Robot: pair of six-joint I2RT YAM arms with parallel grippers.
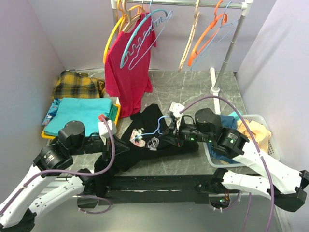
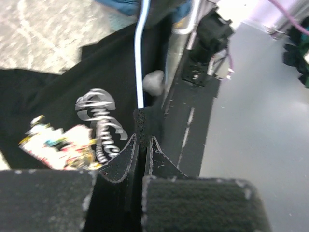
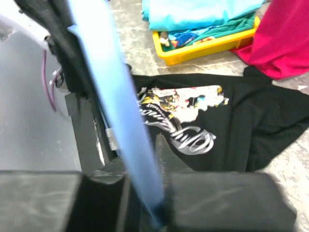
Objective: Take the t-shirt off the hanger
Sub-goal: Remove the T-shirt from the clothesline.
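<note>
A black t-shirt (image 1: 145, 126) with a colourful print lies crumpled on the table between my two arms. A light-blue hanger (image 1: 155, 128) is held up above the table, partly inside the cloth. My left gripper (image 1: 120, 147) is at the shirt's left edge. In the left wrist view it (image 2: 143, 139) is shut on a fold of the black t-shirt (image 2: 58, 96), with the hanger's wire (image 2: 140, 58) just beyond. My right gripper (image 1: 170, 135) reaches in from the right. In the right wrist view it (image 3: 145, 162) is closing on the hanger's blue bar (image 3: 116, 96), above the printed t-shirt (image 3: 251, 116).
A red t-shirt (image 1: 128, 72) and several bare hangers hang from the rail (image 1: 193, 4) at the back, held up by a pole (image 1: 227, 58). A yellow tray (image 1: 48, 135) of folded clothes and a plaid garment (image 1: 77, 84) lie at the left. A white basket (image 1: 263, 118) sits at the right.
</note>
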